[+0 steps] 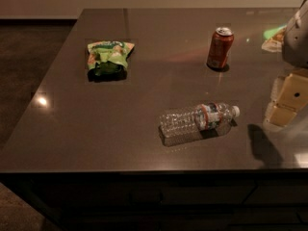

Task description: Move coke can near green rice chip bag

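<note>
The coke can [220, 48] stands upright on the dark table [96, 129], towards the back right. The green rice chip bag [109, 59] lies flat at the back left, well apart from the can. My gripper [285, 105] hangs over the table's right edge, to the right of and nearer than the can, touching nothing. Its two tan fingers [294, 93] stand apart and hold nothing.
A clear plastic water bottle [198, 121] lies on its side at the front middle, between my gripper and the bag. A green glint lies at the back right edge. The floor drops away on the left.
</note>
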Controlling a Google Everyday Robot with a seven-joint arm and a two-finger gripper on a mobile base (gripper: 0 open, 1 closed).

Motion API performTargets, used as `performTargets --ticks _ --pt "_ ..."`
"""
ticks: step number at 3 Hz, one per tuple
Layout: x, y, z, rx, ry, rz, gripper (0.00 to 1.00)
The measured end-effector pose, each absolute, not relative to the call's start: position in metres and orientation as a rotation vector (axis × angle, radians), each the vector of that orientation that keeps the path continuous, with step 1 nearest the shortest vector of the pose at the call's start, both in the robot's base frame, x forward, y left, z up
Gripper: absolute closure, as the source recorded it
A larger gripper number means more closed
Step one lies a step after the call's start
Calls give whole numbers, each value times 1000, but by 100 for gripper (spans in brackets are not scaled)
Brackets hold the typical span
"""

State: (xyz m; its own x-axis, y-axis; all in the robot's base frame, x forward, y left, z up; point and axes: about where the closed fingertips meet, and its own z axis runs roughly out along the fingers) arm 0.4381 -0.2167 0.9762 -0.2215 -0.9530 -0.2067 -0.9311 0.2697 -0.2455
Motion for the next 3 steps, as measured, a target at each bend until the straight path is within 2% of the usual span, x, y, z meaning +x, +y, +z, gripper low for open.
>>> performTargets --ticks 2,3 --pt "460 -208 975 -1690 2205 -59 0" --pt "504 -197 971 -1618 2175 -1 0"
